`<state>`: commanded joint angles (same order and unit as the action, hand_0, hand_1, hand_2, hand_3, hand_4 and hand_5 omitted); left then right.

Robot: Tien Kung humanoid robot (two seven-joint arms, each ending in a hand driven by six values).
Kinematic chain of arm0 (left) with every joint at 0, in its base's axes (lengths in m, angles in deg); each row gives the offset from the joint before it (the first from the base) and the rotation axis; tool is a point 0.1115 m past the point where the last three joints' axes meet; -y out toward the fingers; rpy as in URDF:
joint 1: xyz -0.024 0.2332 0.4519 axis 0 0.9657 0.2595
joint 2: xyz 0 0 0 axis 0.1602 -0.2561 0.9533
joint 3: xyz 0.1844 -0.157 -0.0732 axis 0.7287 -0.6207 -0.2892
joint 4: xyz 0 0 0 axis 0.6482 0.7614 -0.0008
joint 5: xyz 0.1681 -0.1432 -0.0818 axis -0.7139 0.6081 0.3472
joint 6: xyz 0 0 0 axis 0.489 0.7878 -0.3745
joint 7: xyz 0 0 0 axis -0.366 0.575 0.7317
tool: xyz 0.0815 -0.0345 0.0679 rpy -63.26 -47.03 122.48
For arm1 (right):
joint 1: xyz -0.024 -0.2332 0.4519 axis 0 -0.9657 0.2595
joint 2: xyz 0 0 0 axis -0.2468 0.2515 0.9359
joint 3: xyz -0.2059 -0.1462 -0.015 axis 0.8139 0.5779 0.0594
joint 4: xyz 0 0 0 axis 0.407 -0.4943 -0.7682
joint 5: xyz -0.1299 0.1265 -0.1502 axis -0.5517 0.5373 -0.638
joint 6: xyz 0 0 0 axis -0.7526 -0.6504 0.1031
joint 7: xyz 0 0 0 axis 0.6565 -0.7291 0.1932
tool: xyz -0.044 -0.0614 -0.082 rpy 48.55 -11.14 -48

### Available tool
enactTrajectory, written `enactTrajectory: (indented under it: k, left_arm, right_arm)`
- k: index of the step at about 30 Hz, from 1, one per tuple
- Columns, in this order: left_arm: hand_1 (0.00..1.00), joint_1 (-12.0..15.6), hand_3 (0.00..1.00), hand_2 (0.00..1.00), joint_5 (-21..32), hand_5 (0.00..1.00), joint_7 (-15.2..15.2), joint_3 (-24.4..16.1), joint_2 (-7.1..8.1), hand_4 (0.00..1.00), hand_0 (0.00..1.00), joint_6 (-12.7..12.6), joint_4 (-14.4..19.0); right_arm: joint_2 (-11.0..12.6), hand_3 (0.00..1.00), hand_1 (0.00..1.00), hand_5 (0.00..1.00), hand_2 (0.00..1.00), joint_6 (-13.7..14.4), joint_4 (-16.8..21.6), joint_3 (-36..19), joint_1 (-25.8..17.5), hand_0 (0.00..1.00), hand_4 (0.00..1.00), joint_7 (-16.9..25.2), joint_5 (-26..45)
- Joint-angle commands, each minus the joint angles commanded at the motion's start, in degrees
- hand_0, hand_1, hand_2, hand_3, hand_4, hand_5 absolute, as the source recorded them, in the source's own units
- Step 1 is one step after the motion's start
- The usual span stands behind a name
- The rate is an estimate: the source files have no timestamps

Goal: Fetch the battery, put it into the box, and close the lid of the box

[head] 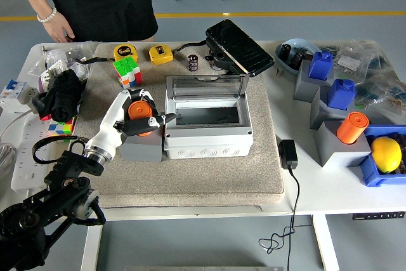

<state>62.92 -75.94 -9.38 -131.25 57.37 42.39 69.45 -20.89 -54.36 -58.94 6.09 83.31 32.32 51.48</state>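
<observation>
An orange cylindrical battery (137,110) stands in a grey holder block (141,148) just left of the white box (208,138). The box is open, its clear lid (204,85) standing upright at the back, and its inside looks empty. My left hand (146,112) reaches in from the lower left with its fingers curled round the orange battery on the block. A second orange battery (352,127) stands on a grey holder at the right. My right hand is not in view.
A person stands at the far left, one hand (58,28) hanging near the table's edge. A Rubik's cube (127,72), two yellow tape measures (160,54), a black device (238,46), blue blocks (341,93), a lemon (386,154) and a power adapter (288,154) lie around.
</observation>
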Motion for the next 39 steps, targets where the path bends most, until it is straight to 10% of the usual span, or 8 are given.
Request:
enactTrajectory:
  k: [18,26,39]
  left_arm:
    - [0.066,-0.74,0.17,0.122,-6.02,0.075,3.5,-2.57,1.79,0.998,0.052,1.98,5.88]
    - [0.05,-1.84,0.117,0.099,-15.98,0.047,5.98,-1.17,2.6,0.998,0.04,-1.56,10.31]
    - [0.058,-11.48,0.154,0.114,-37.54,0.107,24.02,10.32,2.02,0.998,0.026,-1.23,14.18]
  right_arm:
    - [0.01,0.518,0.587,0.45,0.577,0.2,-0.08,-0.12,0.0,0.598,0.925,0.34,0.18]
    - [-0.03,0.518,0.585,0.45,0.574,0.24,-0.02,-0.09,0.02,0.599,0.923,0.38,0.22]
    - [0.13,0.519,0.584,0.45,0.574,0.4,-0.05,0.05,-0.03,0.599,0.923,0.46,0.45]
